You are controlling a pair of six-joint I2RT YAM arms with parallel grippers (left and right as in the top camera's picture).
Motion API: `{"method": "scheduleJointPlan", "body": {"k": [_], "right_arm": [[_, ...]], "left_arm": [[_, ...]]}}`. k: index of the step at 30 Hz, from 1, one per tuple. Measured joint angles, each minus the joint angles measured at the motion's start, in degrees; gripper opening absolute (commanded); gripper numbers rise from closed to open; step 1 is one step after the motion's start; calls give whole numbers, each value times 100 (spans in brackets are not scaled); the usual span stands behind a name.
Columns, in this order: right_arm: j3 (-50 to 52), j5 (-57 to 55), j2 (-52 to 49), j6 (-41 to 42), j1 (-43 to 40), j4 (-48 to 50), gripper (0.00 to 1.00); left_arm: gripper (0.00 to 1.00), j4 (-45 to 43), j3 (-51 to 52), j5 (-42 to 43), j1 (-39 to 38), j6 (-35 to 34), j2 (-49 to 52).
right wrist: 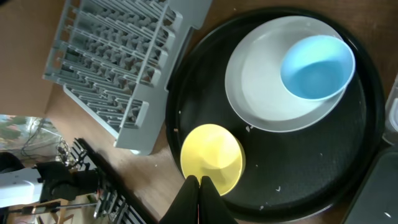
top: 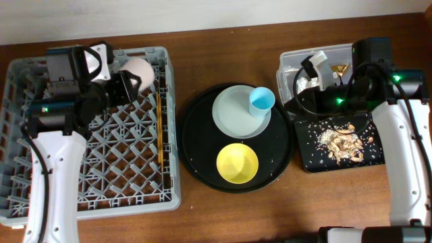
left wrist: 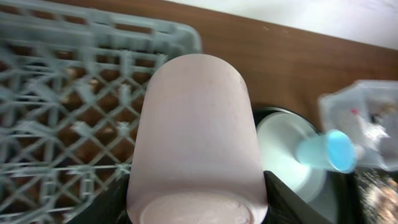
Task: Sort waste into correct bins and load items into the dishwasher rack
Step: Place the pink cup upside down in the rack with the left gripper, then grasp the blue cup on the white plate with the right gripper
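Note:
My left gripper (top: 128, 82) (left wrist: 196, 208) is shut on the pink cup (top: 138, 69) (left wrist: 196, 112) and holds it on its side above the far right part of the grey dishwasher rack (top: 40, 196) (left wrist: 56, 74). A chopstick (top: 159, 125) lies in the rack's right side. The white plate (top: 233, 115) (right wrist: 261, 93) carries the light-blue cup (top: 262, 101) (right wrist: 316, 67). The yellow bowl (top: 237, 163) (right wrist: 211, 155) sits nearer. My right gripper (top: 300, 84) (right wrist: 200, 186) is shut and empty at the clear tub's (top: 291, 62) left end. The black bin tray (top: 341, 162) holds rice and brown scraps (top: 341, 138).
Plate, blue cup and bowl stand on a large round black tray (top: 196, 148) (right wrist: 348, 174) between the rack and the bins. Something gold-coloured (top: 341, 68) shows in the clear tub. A light wall edge runs along the table's far side.

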State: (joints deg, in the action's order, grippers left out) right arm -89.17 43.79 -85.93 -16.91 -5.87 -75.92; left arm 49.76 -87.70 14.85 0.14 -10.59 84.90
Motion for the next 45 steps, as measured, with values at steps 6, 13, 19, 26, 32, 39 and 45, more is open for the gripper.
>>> {"method": "scheduleJointPlan", "body": {"k": [6, 13, 19, 26, 32, 39, 45], "right_arm": [[551, -120, -232, -7, 0, 330, 5], [599, -136, -240, -4, 0, 374, 5], [599, -136, -243, -4, 0, 376, 5], [599, -142, -240, -17, 0, 396, 34], [614, -306, -243, -7, 544, 1285, 38], [848, -3202, -330, 717, 2341, 2594, 33], [940, -4000, -1464, 951, 2435, 3045, 21]], "left_arm": [[43, -649, -2, -619, -44, -109, 765], [44, -1193, -2, -680, -433, -125, 1742], [47, -1292, -2, -920, -470, -125, 2177], [93, -1403, -2, -960, -470, -190, 2258], [83, -1338, -4, -973, -470, -208, 2085], [83, 695, -125, -951, -470, -214, -66], [82, 1408, -122, -955, -470, -212, -79]]}}
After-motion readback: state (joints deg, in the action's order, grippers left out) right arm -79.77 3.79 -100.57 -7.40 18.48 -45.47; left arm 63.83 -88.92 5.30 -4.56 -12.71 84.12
